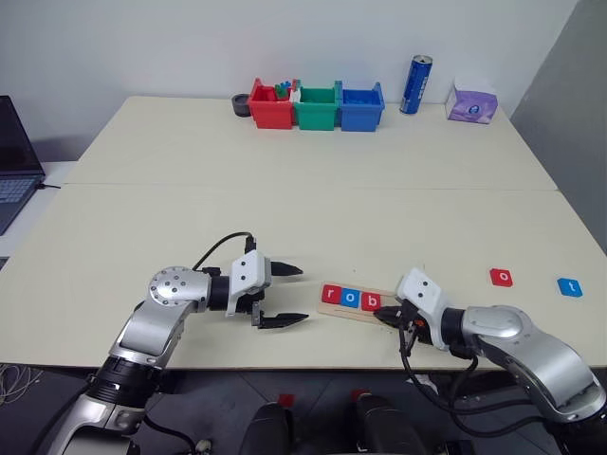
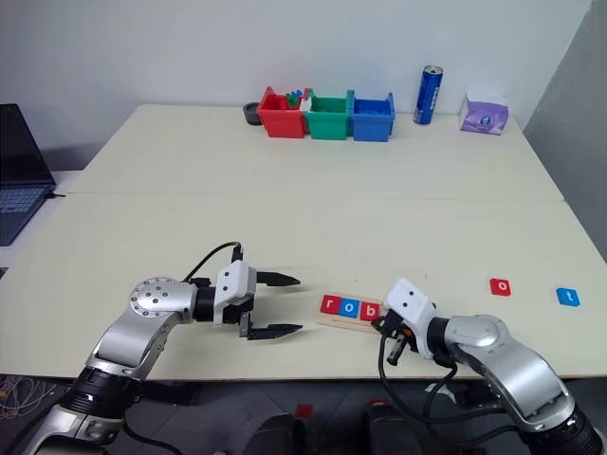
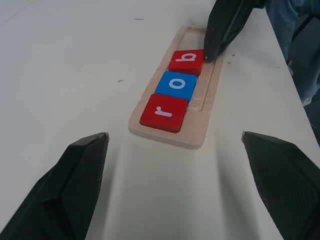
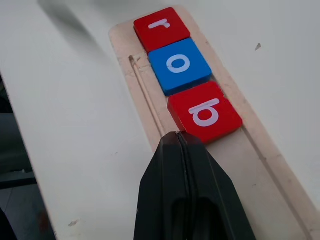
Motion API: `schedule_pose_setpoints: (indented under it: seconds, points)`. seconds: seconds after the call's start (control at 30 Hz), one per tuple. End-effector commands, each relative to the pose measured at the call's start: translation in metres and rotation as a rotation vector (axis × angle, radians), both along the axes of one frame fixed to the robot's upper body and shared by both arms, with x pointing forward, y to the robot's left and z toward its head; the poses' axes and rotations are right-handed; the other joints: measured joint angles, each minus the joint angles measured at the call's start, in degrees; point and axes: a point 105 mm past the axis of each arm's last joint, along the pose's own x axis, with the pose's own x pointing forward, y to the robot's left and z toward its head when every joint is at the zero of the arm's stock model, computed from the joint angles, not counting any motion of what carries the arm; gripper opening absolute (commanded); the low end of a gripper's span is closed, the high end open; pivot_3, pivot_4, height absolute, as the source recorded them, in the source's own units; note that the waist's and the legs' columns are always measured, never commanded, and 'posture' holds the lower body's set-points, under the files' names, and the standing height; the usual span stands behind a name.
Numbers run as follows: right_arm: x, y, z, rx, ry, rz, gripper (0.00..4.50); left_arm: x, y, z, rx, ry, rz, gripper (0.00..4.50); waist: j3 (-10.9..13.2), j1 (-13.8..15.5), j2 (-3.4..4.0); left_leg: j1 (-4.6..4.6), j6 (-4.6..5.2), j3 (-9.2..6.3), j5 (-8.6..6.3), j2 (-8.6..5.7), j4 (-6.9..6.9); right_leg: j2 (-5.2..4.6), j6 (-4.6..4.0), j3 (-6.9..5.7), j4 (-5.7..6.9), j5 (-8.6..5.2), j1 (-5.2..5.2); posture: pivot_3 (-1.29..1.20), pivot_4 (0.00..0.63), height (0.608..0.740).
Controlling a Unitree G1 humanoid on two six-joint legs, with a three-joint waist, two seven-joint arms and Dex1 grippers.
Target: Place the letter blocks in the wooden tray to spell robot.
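Observation:
The wooden tray (image 1: pixel 334 313) lies near the table's front edge. In it sit a red "r" block (image 1: pixel 330 295), a blue "o" block (image 1: pixel 350 299) and a red "b" block (image 1: pixel 371 302), side by side. My right gripper (image 4: pixel 181 137) is shut with nothing in it, and its tip rests at the near corner of the "b" block (image 4: pixel 205 112), over the tray's bare part. My left gripper (image 1: pixel 291 295) stands open just left of the tray, pointing at it. A red "o" block (image 1: pixel 501 277) and a blue "t" block (image 1: pixel 569 287) lie on the table to the right.
Red (image 1: pixel 270 105), green (image 1: pixel 316 107) and blue (image 1: pixel 360 106) bins stand at the table's far edge, with a blue can (image 1: pixel 415 84) and a purple tissue pack (image 1: pixel 471 101) to their right. A laptop (image 1: pixel 14 161) sits at the far left.

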Motion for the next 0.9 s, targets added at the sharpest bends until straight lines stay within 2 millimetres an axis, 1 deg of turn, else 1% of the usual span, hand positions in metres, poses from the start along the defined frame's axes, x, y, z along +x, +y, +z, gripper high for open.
schedule_pose_setpoints:
  seconds: [0.03, 0.17, 0.27, 0.37, 0.4, 0.43, 0.5, 0.57, 0.77, 0.9]
  points:
    - [0.003, 0.007, 0.01, 0.018, -0.047, 0.028, 0.02, 0.0, -0.002, 0.009, -0.002, -0.042, -0.012, 4.5, 0.0, 0.0, 0.0, -0.01, 0.0, 0.0, 0.0, 0.0, 0.0, 0.0, 0.0, 0.0, 0.0, 0.0, 0.0, 0.0, 0.15, 0.74]
    - [0.002, 0.009, 0.012, 0.026, -0.041, 0.039, 0.02, 0.0, -0.001, 0.007, 0.001, -0.039, -0.011, 4.5, 0.0, 0.01, 0.0, -0.01, 0.0, 0.0, 0.0, 0.01, 0.0, 0.0, 0.0, -0.01, 0.0, 0.0, 0.0, 0.0, 0.15, 0.74]
    - [-0.001, 0.007, 0.019, 0.038, -0.047, 0.045, 0.02, 0.0, 0.0, 0.006, 0.002, -0.04, -0.011, 4.5, 0.0, 0.01, 0.0, -0.01, 0.0, -0.01, 0.0, 0.01, 0.0, 0.0, 0.0, 0.0, 0.0, 0.0, 0.0, 0.0, 0.15, 0.74]
    - [-0.013, 0.002, 0.025, 0.044, -0.021, 0.08, 0.02, -0.001, 0.001, 0.006, 0.002, -0.041, -0.01, 4.5, 0.0, 0.03, 0.0, -0.01, 0.0, -0.01, 0.0, 0.01, 0.0, -0.01, 0.0, -0.01, 0.0, 0.0, 0.0, 0.0, 0.15, 0.74]
    - [-0.018, -0.001, 0.024, 0.037, -0.002, 0.091, 0.02, -0.001, 0.001, 0.006, 0.001, -0.04, -0.009, 4.5, 0.0, 0.05, 0.0, -0.02, 0.0, -0.02, 0.0, 0.01, 0.0, -0.01, 0.0, -0.01, -0.01, 0.0, 0.0, 0.0, 0.15, 0.74]
    - [-0.024, -0.009, 0.018, 0.012, 0.028, 0.087, 0.02, -0.001, 0.001, 0.005, 0.001, -0.039, -0.01, 4.5, 0.0, 0.07, 0.0, -0.03, 0.0, -0.02, 0.0, 0.01, 0.0, -0.01, 0.0, -0.01, -0.02, 0.0, 0.0, 0.0, 0.15, 0.74]
    - [-0.03, -0.021, 0.008, -0.036, 0.055, 0.064, 0.02, -0.001, 0.001, 0.004, 0.0, -0.037, -0.011, 4.5, -0.02, 0.21, -0.03, -0.06, 0.0, -0.02, 0.0, 0.01, -0.01, -0.03, 0.0, -0.04, -0.04, -0.01, 0.0, 0.0, 0.15, 0.74]
    - [-0.029, -0.029, 0.003, -0.062, 0.055, 0.038, 0.02, -0.001, 0.0, 0.005, -0.002, -0.039, -0.014, 4.5, -0.01, 0.18, -0.03, -0.06, 0.0, -0.01, 0.0, 0.0, 0.0, -0.03, 0.0, -0.03, -0.04, -0.01, 0.0, 0.0, 0.15, 0.74]
    - [-0.02, -0.044, -0.003, -0.122, 0.034, -0.01, 0.02, 0.001, -0.004, 0.009, -0.012, -0.046, -0.026, 4.5, -0.01, -0.04, -0.03, 0.05, 0.0, 0.02, 0.0, -0.02, 0.02, 0.02, 0.01, 0.01, 0.04, 0.0, 0.01, 0.0, 0.15, 0.74]
    - [-0.015, -0.047, -0.004, -0.131, 0.017, -0.025, 0.02, 0.002, -0.005, 0.009, -0.014, -0.051, -0.029, 4.5, -0.01, 0.03, -0.04, 0.01, 0.0, 0.03, 0.0, -0.01, 0.01, 0.02, 0.01, -0.01, 0.0, 0.0, 0.01, 0.0, 0.15, 0.74]
